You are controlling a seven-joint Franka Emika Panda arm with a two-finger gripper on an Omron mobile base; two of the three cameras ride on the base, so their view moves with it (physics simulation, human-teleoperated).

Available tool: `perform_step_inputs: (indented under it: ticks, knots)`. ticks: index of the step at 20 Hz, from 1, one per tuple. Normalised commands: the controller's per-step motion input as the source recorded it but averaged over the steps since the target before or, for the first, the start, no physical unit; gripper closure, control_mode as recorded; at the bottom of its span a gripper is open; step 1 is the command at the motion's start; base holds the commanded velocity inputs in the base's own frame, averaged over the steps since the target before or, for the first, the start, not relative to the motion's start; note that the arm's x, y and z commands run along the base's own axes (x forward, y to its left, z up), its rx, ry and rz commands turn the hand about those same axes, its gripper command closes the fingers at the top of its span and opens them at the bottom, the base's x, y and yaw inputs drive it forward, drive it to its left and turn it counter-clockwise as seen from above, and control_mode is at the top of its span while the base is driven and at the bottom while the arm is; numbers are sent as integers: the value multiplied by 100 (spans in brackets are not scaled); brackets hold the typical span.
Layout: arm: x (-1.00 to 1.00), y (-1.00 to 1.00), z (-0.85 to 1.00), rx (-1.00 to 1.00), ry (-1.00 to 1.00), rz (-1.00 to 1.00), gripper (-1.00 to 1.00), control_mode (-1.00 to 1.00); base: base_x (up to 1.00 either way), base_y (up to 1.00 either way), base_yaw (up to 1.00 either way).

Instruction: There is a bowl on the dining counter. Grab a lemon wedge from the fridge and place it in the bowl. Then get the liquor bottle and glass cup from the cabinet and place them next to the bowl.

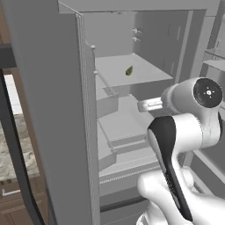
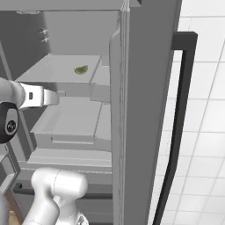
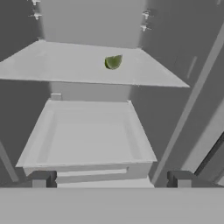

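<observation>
The lemon wedge (image 3: 113,62), a small glossy yellow-green sliver with a curved back, lay on the flat pale shelf (image 3: 65,65) inside the open fridge (image 1: 48,88), toward its front. Below the shelf sat a smooth, square-cornered grey bin (image 3: 87,135). The gripper (image 3: 111,179) hung in front of the bin, well short of the wedge, jaws spread wide and empty.

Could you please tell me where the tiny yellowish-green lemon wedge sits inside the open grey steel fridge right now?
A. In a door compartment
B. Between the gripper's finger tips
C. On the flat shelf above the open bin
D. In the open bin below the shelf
C: the tiny yellowish-green lemon wedge lies on the flat pale shelf of the grey steel fridge, above the open bin, while the open gripper is apart from it.
</observation>
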Motion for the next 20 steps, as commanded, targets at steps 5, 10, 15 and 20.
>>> perform_step_inputs:
  ticks: [5, 10, 15, 20]
  knots:
    - [30, 7, 35, 1, 0, -5, -100, -100, 0, 0, 0]
    - [44, 1, 2, 0, -13, 0, -100, -100, 0, 0, 0]
    - [53, 0, 0, 0, -18, 0, -100, -100, 0, 0, 0]
    - [39, 4, 0, 0, -8, 0, -100, -100, 0, 0, 0]
